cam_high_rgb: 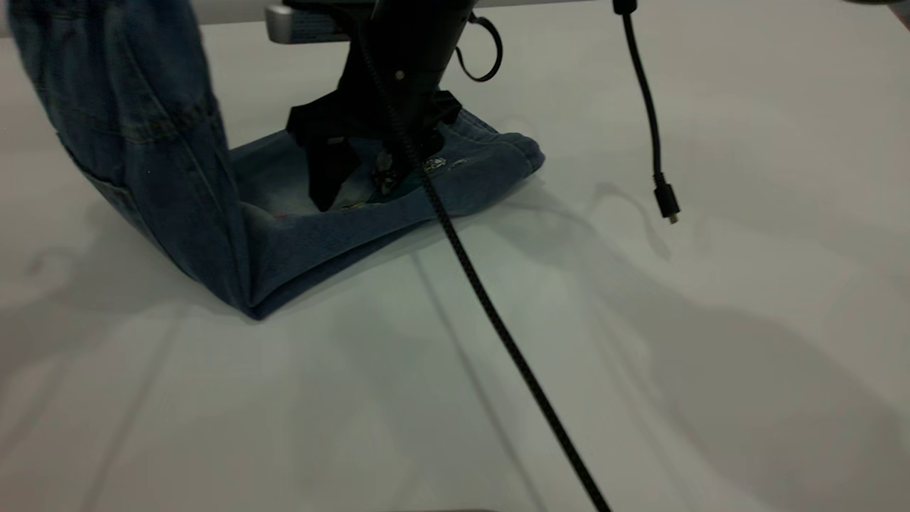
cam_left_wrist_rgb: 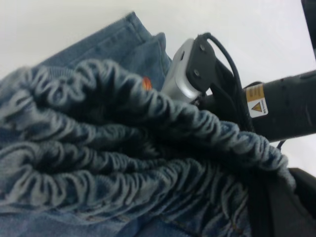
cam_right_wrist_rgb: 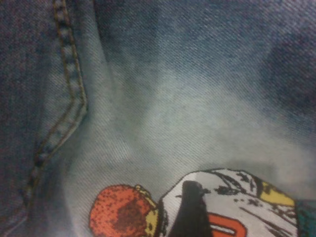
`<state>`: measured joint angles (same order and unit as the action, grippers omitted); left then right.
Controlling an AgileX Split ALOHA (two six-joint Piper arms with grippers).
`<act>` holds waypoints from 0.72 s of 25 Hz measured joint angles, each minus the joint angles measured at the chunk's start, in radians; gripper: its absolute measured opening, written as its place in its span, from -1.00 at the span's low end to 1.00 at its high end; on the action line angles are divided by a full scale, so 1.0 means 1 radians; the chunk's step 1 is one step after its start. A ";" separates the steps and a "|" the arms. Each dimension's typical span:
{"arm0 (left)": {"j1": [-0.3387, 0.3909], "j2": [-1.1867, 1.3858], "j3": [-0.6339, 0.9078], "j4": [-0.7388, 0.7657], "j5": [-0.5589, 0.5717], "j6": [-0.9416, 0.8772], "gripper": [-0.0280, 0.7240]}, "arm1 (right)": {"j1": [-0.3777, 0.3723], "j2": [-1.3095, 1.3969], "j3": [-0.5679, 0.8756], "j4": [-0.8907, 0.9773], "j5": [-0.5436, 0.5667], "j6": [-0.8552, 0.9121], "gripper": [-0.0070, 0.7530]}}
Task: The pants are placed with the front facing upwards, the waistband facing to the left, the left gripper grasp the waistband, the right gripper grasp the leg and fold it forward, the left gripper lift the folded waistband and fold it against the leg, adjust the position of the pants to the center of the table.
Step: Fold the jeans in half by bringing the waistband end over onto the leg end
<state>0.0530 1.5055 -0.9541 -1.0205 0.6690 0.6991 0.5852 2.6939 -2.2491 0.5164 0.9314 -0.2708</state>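
The pants (cam_high_rgb: 341,235) are bent into an L. One part lies flat on the table (cam_high_rgb: 711,355), and the other part (cam_high_rgb: 135,107) is pulled up at the left and runs out of the top of the exterior view. My left gripper (cam_left_wrist_rgb: 256,202) is shut on the gathered waistband (cam_left_wrist_rgb: 148,123); it is outside the exterior view. My right gripper (cam_high_rgb: 355,195) stands open, pointing down, its tips resting on the flat leg (cam_high_rgb: 483,171). One fingertip (cam_right_wrist_rgb: 190,210) lies on the leg's printed patch beside an orange ball (cam_right_wrist_rgb: 121,212).
A braided black cable (cam_high_rgb: 498,320) runs from the right arm (cam_left_wrist_rgb: 286,106) across the table to the front edge. Another thin cable with a plug (cam_high_rgb: 666,203) dangles over the table at the right. Bare tabletop lies in front and to the right.
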 joint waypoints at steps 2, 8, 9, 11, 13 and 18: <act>-0.026 0.021 -0.014 0.001 -0.009 -0.002 -0.82 | -0.018 -0.015 0.000 -0.028 0.012 0.000 0.32; -0.119 0.067 -0.090 0.001 -0.040 -0.002 -0.83 | -0.116 -0.103 -0.055 -0.174 0.036 0.035 0.32; -0.131 0.078 -0.101 0.001 -0.040 -0.002 -0.83 | -0.133 -0.114 -0.056 -0.183 0.046 0.038 0.32; -0.154 0.106 -0.123 0.001 -0.043 -0.001 -0.83 | -0.165 -0.133 -0.057 -0.190 0.065 0.040 0.32; -0.177 0.147 -0.142 0.001 -0.053 -0.001 -0.83 | -0.198 -0.150 -0.057 -0.193 0.086 0.042 0.32; -0.238 0.383 -0.298 0.000 -0.086 -0.001 -0.83 | -0.252 -0.242 -0.058 -0.197 0.160 0.042 0.32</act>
<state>-0.1846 1.8884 -1.2516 -1.0205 0.5831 0.6978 0.3329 2.4518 -2.3070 0.3199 1.0919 -0.2289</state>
